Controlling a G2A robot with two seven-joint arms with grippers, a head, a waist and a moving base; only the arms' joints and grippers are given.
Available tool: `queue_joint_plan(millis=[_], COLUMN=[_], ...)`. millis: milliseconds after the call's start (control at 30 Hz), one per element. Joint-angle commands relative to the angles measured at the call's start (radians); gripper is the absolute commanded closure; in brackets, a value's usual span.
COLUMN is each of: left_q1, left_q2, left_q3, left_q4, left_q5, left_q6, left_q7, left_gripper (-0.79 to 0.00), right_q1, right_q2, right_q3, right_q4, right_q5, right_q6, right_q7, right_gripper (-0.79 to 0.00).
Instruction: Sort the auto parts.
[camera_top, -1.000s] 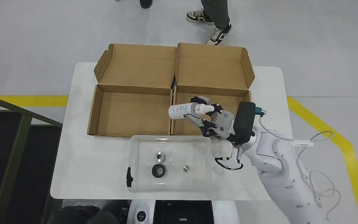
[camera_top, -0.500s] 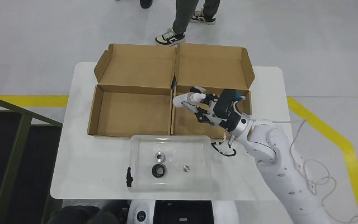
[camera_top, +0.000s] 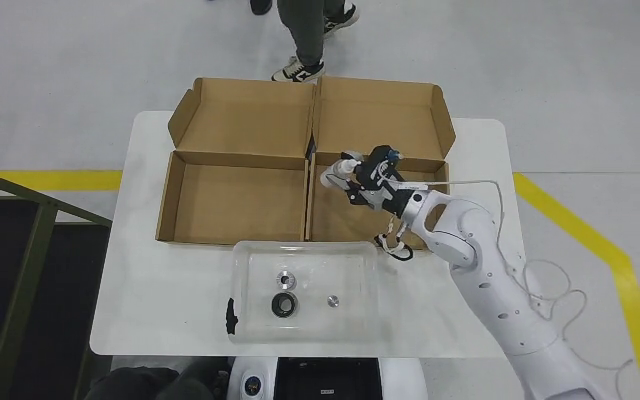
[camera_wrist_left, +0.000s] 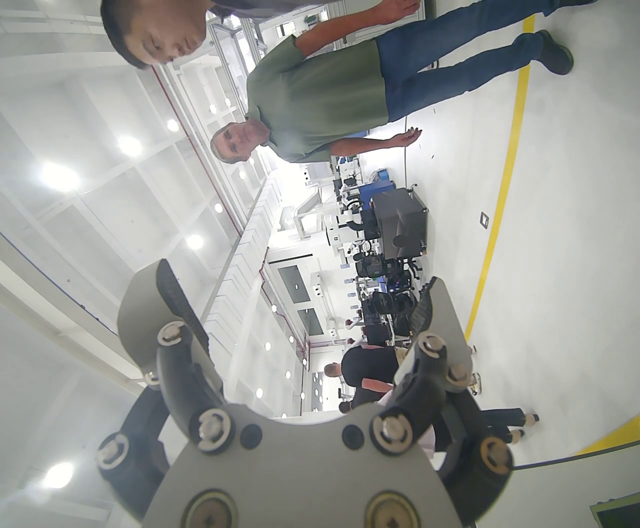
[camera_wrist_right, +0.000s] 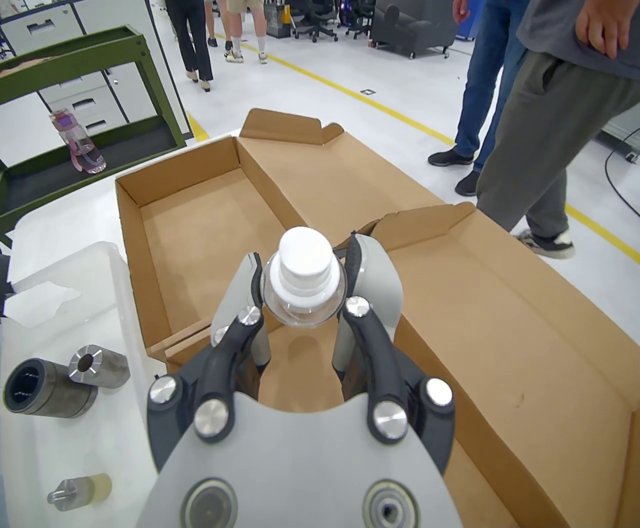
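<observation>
Clear plastic with a white cap, the bottle is pinched between the right gripper fingers over the right cardboard box. The left gripper gapes wide. Three metal parts lie in a transparent bin on the white table. Beyond is a grey floor.

Two open cardboard boxes; one clear bin; three metal parts: one dark-bored sleeve, one grey bushing, one small pin; one white-capped bottle.
</observation>
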Motion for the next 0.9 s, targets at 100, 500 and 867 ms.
queue_joint_plan(millis=[100,500,867], left_q1=[0.0,0.0,0.0], left_q2=[0.0,0.0,0.0], left_q3=[0.0,0.0,0.0], left_q4=[0.0,0.0,0.0], left_q5=[0.0,0.0,0.0], left_q6=[0.0,0.0,0.0], left_q7=[0.0,0.0,0.0], left_gripper=[-0.785,-0.785,-0.785], right_q1=[0.042,0.128,0.162], right_q2=[-0.01,-0.036,-0.053], right_q3=[-0.037,-0.115,-0.154], right_q4=[0.065,0.199,0.262], right_q5=[-0.002,-0.042,-0.072], right_q6=[-0.001,0.025,0.033], right_q7=[0.024,0.065,0.067], right_gripper=[0.0,0.0,-0.646])
